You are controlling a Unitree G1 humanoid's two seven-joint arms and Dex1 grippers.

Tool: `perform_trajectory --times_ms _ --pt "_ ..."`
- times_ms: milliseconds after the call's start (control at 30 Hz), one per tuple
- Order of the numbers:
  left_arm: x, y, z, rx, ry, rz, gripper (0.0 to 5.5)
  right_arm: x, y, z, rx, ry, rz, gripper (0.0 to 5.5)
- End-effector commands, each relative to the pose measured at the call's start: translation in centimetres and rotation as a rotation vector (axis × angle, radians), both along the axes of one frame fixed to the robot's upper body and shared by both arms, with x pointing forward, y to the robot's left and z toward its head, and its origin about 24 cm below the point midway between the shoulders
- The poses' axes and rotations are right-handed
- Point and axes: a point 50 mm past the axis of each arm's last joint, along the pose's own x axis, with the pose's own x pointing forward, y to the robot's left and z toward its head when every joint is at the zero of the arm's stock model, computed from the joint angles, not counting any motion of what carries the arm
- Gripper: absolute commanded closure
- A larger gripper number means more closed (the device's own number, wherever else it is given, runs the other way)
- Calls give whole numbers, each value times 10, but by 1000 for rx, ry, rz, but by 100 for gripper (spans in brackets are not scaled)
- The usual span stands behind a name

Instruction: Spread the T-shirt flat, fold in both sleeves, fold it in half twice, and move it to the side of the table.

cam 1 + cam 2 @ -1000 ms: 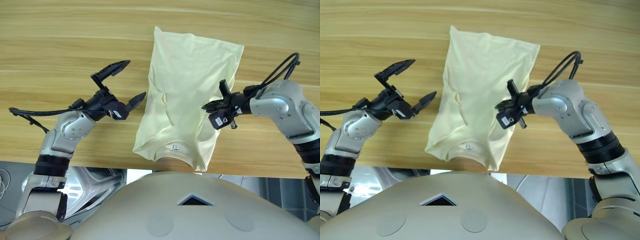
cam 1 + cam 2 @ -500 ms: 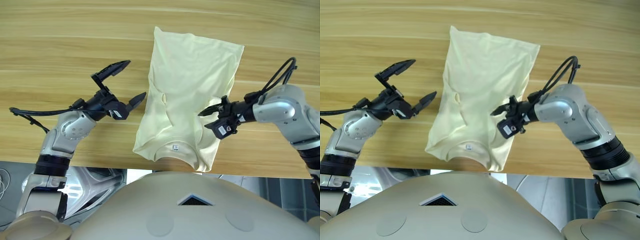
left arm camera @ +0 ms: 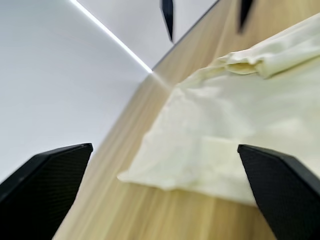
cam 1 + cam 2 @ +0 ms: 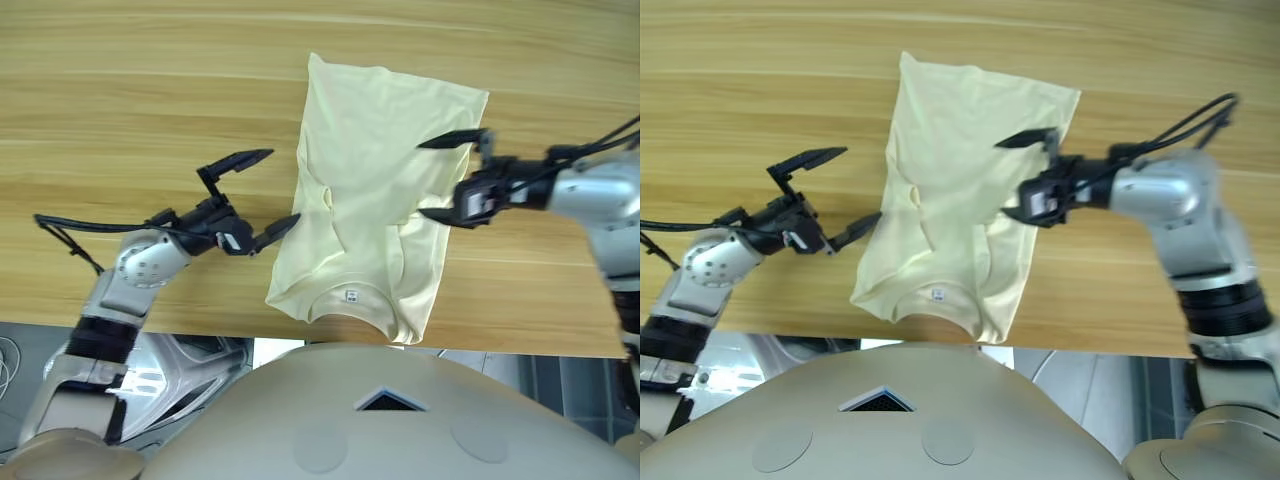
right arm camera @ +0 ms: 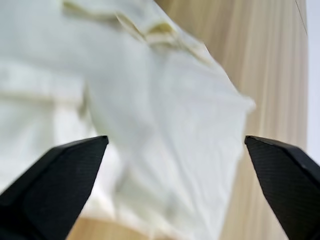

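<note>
**Left eye view: both grippers spread open at either flank of the T-shirt**

The pale yellow T-shirt lies lengthwise on the wooden table, near its middle. The hem is on the far side and the collar is toward the robot, reaching the table's near edge. A small label shows inside the neckline. The shirt's outline is narrow and roughly oblong. Cloth on the robot's left side is turned in toward the middle, leaving a rumpled ridge, and another crease runs down the right half.

The left arm comes in low from the robot's left with its elbow bent. The left gripper sits just beside the shirt's left edge. Its two fingers are spread wide and hold nothing. The nearer fingertip is right at the cloth's border, and contact cannot be made out. In the left wrist view the dark fingers frame the shirt's edge lying on the wood.

The right arm reaches in from the robot's right with its forearm roughly level. The right gripper is over the shirt's right half and points toward the robot's left. Its jaws are also wide apart and empty. The nearer tip is close to the crease, but whether it touches the fabric cannot be told. In the right wrist view the fingers straddle wrinkled yellow cloth.
</note>
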Motion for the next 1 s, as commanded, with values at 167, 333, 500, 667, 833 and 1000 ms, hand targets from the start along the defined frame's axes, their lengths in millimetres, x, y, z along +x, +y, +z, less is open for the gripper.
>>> perform_trajectory --times_ms 167,333,500,667,833,1000 --pt "-24 94 23 279 245 41 10 -72 -68 -5 -149 277 -66 11" --pt "-48 90 -3 359 384 -104 10 -103 -51 -50 -71 493 30 11" --pt "-60 78 -21 355 442 -200 10 -113 -37 -70 -10 552 85 11" --pt "-52 60 -25 293 375 -236 10 -120 -21 -84 51 576 130 11" --pt "-45 45 -29 263 323 -262 29 -120 -8 -92 101 568 152 10" --pt "-46 36 -30 245 314 -294 114 -117 3 -94 142 547 161 10"
